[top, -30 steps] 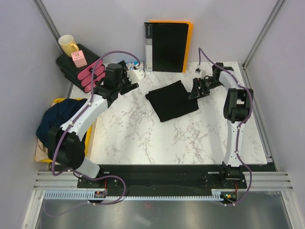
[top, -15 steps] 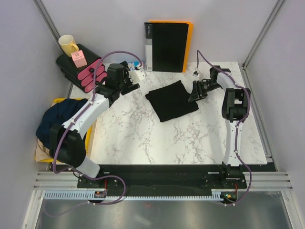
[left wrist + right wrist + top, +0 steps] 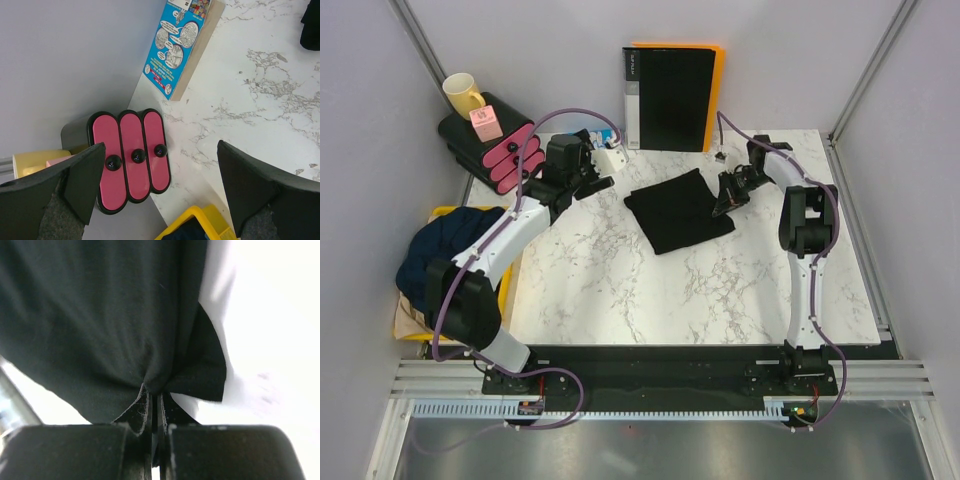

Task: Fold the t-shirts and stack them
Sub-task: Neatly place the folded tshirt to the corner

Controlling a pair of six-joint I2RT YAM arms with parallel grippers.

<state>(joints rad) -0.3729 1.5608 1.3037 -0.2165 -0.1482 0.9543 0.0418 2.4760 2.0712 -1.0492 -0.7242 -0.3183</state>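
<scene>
At far left of the top view, I see the dark navy t-shirt [image 3: 445, 245] heaped in the yellow bin [image 3: 506, 292], with the tan t-shirt [image 3: 412, 322] showing under it. Up and to the right, my left gripper [image 3: 592, 178] hangs with its jaws spread wide, near the pink-topped case [image 3: 130, 160]. Right of centre, the folded black t-shirt [image 3: 678, 212] lies on the marble table [image 3: 620, 290], and my right gripper [image 3: 722, 200] is pinched tight on the cloth at its right edge.

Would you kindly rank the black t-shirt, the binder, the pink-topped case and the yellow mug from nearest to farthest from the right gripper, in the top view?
1. black t-shirt, pinched at its right edge by the right gripper.
2. binder, upright at the back wall.
3. pink-topped case, back left.
4. yellow mug, far back-left corner.
</scene>
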